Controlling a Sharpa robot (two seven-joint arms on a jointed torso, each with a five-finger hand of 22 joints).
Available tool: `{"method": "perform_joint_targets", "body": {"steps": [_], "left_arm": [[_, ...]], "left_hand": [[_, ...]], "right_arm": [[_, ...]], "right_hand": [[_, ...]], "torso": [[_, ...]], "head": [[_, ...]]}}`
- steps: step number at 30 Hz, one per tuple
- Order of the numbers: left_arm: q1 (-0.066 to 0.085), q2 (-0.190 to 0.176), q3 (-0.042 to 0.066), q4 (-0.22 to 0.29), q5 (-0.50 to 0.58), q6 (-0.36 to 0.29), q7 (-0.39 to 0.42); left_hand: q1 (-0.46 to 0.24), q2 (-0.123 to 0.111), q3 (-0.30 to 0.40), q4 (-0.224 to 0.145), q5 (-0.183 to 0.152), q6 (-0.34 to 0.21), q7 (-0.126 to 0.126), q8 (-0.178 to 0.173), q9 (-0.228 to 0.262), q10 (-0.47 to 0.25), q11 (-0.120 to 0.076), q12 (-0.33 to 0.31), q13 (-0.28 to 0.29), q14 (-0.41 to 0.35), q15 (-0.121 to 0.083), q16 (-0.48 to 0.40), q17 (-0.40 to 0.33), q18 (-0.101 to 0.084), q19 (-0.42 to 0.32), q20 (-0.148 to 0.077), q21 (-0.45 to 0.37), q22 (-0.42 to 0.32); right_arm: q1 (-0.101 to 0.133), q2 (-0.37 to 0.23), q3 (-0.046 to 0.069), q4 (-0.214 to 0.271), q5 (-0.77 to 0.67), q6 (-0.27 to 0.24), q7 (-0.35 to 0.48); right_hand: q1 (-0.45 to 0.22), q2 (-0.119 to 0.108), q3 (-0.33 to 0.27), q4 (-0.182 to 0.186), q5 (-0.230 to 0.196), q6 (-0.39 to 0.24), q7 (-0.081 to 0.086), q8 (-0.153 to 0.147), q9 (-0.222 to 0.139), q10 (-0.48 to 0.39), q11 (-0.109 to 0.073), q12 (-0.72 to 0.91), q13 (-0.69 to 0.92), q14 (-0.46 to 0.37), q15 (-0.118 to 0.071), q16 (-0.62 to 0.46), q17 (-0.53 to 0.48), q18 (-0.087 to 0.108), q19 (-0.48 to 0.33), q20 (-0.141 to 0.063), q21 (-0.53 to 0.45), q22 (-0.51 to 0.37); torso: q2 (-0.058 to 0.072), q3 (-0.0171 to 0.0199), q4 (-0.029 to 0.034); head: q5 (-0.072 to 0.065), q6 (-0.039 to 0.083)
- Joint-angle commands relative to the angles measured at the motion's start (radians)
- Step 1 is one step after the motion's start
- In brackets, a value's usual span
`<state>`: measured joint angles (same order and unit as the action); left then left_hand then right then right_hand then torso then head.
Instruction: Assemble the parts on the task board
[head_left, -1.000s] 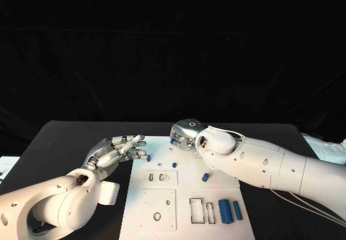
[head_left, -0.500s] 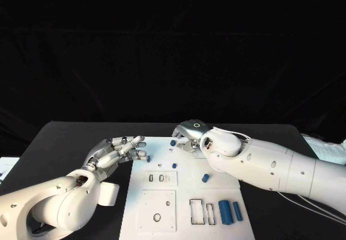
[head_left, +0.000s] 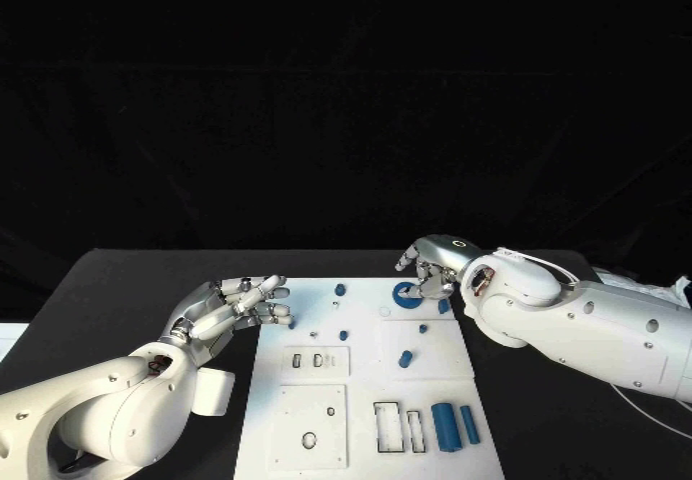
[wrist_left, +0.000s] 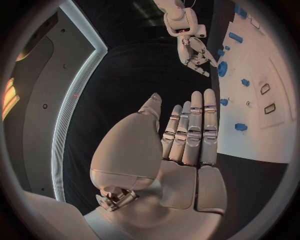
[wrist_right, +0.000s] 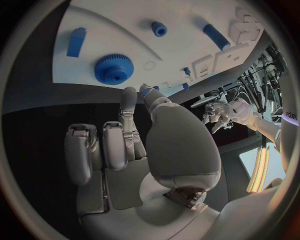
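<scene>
Two hands sit near the far end of the task board (head_left: 368, 375), the white plate in the middle of the black table (head_left: 130, 280). The left hand (head_left: 231, 305) hangs over the board's far left edge, at about 10 o'clock from the board's middle. Its fingers are straight, close side by side, and hold nothing. The right hand (head_left: 437, 262) is above the far right corner, at about 1 o'clock. Its lower fingers are curled in and the pointer finger sticks out, with nothing in them.

Right under the right hand's fingertips lies a round blue gear (head_left: 408, 293) with tiny teeth, flat on the board. A small blue peg (head_left: 340, 289) stands at 9 o'clock from the gear. Black table shows between the two hands past the board's far edge.

A short blue bar (head_left: 405, 358) lies tilted near the board's middle. At the near right, two long blue bars (head_left: 456, 424) lie side by side, next to empty slots with dark outlines.
</scene>
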<state>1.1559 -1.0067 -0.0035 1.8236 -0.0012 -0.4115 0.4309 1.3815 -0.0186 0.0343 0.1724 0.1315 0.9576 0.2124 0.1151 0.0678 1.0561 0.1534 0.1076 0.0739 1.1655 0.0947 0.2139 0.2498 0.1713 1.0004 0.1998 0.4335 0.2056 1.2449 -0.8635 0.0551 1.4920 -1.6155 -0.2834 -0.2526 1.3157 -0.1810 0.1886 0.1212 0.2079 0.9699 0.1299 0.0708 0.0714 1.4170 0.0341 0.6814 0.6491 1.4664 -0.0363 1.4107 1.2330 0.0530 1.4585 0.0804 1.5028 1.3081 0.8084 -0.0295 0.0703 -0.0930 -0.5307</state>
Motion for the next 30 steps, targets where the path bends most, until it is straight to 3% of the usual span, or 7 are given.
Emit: {"method": "perform_joint_targets", "body": {"steps": [1, 2, 8, 11, 30], "left_arm": [[0.002, 0.002, 0.001, 0.000, 0.004, 0.027, 0.001], [0.002, 0.003, 0.001, 0.000, 0.004, 0.028, 0.001], [0.002, 0.004, 0.001, -0.003, 0.004, 0.030, 0.000], [0.002, 0.005, 0.001, -0.004, 0.004, 0.031, 0.000], [0.002, 0.005, 0.001, -0.007, 0.005, 0.033, -0.004]], "left_hand": [[0.004, 0.009, -0.003, -0.004, -0.003, -0.003, 0.006, -0.004, -0.001, -0.002, 0.006, -0.007, -0.001, 0.000, 0.005, -0.005, 0.001, 0.008, -0.002, 0.002, 0.001, 0.000], [0.004, 0.009, -0.003, -0.004, -0.003, -0.003, 0.006, -0.004, -0.001, -0.002, 0.006, -0.007, -0.001, 0.000, 0.005, -0.005, 0.001, 0.008, -0.002, 0.002, 0.001, 0.000], [0.004, 0.009, -0.003, -0.004, -0.003, -0.003, 0.006, -0.004, -0.001, -0.002, 0.006, -0.007, -0.001, 0.000, 0.005, -0.005, 0.001, 0.008, -0.002, 0.002, 0.001, 0.000], [0.004, 0.009, -0.003, -0.004, -0.003, -0.003, 0.006, -0.004, -0.001, -0.002, 0.006, -0.007, -0.001, 0.000, 0.005, -0.005, 0.001, 0.008, -0.002, 0.002, 0.001, 0.000], [0.005, 0.011, -0.003, -0.005, -0.003, -0.002, 0.005, -0.004, -0.001, -0.002, 0.006, -0.008, -0.001, 0.000, 0.005, -0.006, 0.003, 0.008, -0.003, 0.002, 0.000, 0.000]], "right_arm": [[0.000, -0.010, 0.001, -0.001, 0.063, 0.064, -0.063], [0.000, -0.012, 0.001, -0.004, 0.062, 0.068, -0.066], [-0.003, -0.009, 0.001, -0.022, 0.050, 0.077, -0.074], [-0.005, -0.002, 0.001, -0.030, 0.048, 0.079, -0.073], [-0.015, 0.032, 0.001, -0.066, 0.042, 0.112, -0.069]], "right_hand": [[0.036, 0.024, -0.071, 0.049, 0.005, -0.009, 0.006, 0.005, 0.002, -0.029, 0.010, 0.240, 0.279, 0.058, 0.006, 0.034, 0.058, -0.021, 0.013, 0.003, 0.010, 0.121], [0.052, 0.032, -0.083, 0.066, 0.008, -0.010, 0.004, 0.007, 0.003, -0.038, 0.011, 0.276, 0.329, 0.059, 0.010, 0.039, 0.066, -0.021, 0.015, 0.005, 0.011, 0.124], [0.075, 0.031, -0.108, 0.101, 0.006, -0.014, 0.011, 0.009, 0.003, -0.034, 0.015, 0.352, 0.428, 0.061, 0.014, 0.051, 0.090, -0.023, 0.021, 0.009, 0.016, 0.135], [0.079, 0.034, -0.108, 0.104, 0.008, -0.012, 0.010, 0.011, 0.003, -0.032, 0.015, 0.362, 0.441, 0.062, 0.014, 0.052, 0.093, -0.024, 0.022, 0.009, 0.017, 0.137], [0.095, 0.048, -0.111, 0.114, 0.018, 0.008, 0.007, 0.025, 0.007, 0.000, 0.013, 0.462, 0.547, 0.067, 0.013, 0.069, 0.127, -0.028, 0.034, 0.009, 0.025, 0.156]], "torso": [[0.001, 0.0013, -0.0010], [0.001, 0.0007, 0.0000], [0.001, 0.0007, 0.0008], [0.001, -0.0010, 0.0005], [0.001, -0.0018, 0.0018]], "head": [[-0.004, 0.000], [-0.004, 0.000], [-0.004, -0.001], [-0.004, -0.003], [-0.004, -0.009]]}}
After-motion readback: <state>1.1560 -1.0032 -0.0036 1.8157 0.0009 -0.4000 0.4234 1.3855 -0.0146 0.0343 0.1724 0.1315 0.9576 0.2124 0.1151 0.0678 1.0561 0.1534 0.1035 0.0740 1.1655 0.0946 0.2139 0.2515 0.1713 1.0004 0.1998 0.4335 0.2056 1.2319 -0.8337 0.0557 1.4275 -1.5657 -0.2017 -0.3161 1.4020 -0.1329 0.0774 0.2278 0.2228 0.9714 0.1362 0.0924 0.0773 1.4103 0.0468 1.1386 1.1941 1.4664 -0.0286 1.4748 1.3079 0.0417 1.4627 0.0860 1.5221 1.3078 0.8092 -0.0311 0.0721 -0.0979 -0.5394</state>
